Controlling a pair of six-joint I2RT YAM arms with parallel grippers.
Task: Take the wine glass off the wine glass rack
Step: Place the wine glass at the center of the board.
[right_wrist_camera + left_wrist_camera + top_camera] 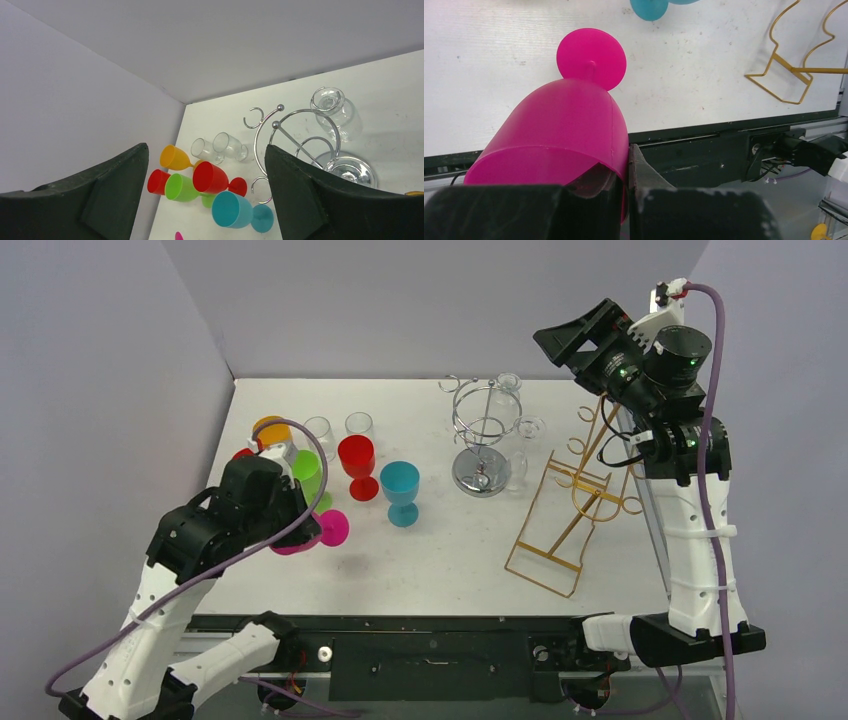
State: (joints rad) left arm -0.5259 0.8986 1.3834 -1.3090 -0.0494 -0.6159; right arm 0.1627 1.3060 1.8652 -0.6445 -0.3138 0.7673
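My left gripper point(623, 172) is pinched hard on the rim of the magenta wine glass point(564, 125), one finger inside the bowl and one outside. The glass lies nearly on its side with its foot pointing away, held over the near left of the table point(440, 550). It is clear of both racks, so I judge the lift itself is done and only setting it down remains. A rim pinch makes sense, since the bowl is too broad to span. My right gripper point(206, 150) hangs high at the right with its fingers spread wide and nothing between them, parked out of the way, I think. Just beyond the held glass stand the coloured ones, grouped at the left, probably to keep room around the racks: one green point(307, 472), one orange point(270, 430), one teal point(400, 485) and two red point(357, 460) point(243, 453). Two clear glasses point(320, 430) point(360, 425) stand behind them. There are two racks. The chrome rack point(480, 425) is upright and carries what look like two clear glasses. The gold rack point(570, 510) leans at the right, bare.
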